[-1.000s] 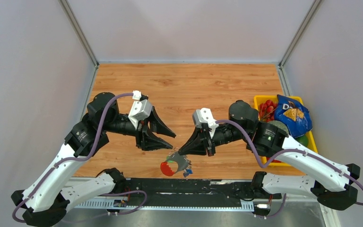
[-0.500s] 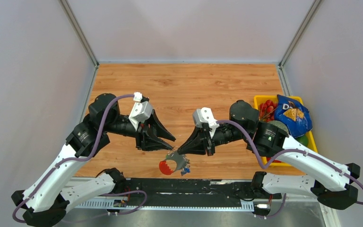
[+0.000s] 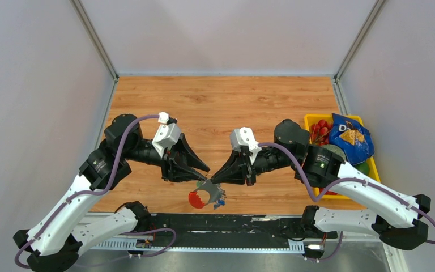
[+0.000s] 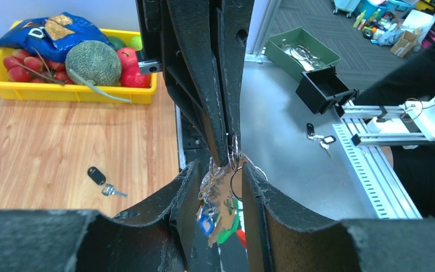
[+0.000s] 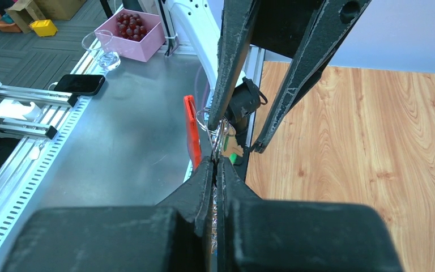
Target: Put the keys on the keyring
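The keyring (image 3: 206,195) is a bunch with a red oval tag (image 3: 195,199), a grey strap and small green and blue pieces. It hangs over the table's near edge. My right gripper (image 3: 214,180) is shut on its metal rings, also seen in the right wrist view (image 5: 216,161). My left gripper (image 3: 202,174) is open, with a finger on each side of the bunch (image 4: 222,195); whether they touch it I cannot tell. The key (image 4: 101,179), with a black head and a silver blade, lies on the wood to the right of the bunch. In the top view it is hidden.
A yellow bin (image 3: 375,165) with fruit and a blue snack bag (image 3: 349,137) stands at the right edge. A black rail (image 3: 260,222) runs along the near table edge below the bunch. Grey walls close in the left, back and right sides.
Both grippers and the hanging bunch have hardly moved. The right gripper stays shut on the rings, and the left stays open.
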Controlling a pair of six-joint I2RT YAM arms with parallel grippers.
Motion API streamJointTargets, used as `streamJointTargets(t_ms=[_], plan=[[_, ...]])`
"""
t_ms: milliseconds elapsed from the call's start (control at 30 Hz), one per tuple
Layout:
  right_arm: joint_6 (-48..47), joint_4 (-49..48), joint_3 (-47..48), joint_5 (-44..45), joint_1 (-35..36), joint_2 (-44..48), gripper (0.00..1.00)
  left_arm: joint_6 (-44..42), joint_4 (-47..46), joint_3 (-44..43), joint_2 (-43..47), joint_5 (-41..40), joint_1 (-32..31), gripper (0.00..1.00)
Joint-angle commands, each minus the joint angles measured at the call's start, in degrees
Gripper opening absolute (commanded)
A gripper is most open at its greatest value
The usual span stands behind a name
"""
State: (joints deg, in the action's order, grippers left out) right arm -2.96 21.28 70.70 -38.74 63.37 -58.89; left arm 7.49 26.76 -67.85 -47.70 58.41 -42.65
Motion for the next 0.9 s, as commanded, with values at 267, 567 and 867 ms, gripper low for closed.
streamJointTargets(t_ms=[267, 567, 867], plan=[[1.01, -5.62, 3.22, 1.03, 0.87, -0.17, 0.0, 1.14, -4.01, 0.96, 0.56, 2.13, -0.15, 0.34], [0.66, -5.7, 3.12, 2.12, 0.89, -0.76, 0.0, 3.68, -7.9, 2.2, 0.86, 4.11, -0.15, 0.21], [0.5, -5.68, 2.86, 2.49, 0.88, -0.87, 0.0, 4.61, -9.86, 3.11, 0.97, 5.23, -0.24, 0.01]])
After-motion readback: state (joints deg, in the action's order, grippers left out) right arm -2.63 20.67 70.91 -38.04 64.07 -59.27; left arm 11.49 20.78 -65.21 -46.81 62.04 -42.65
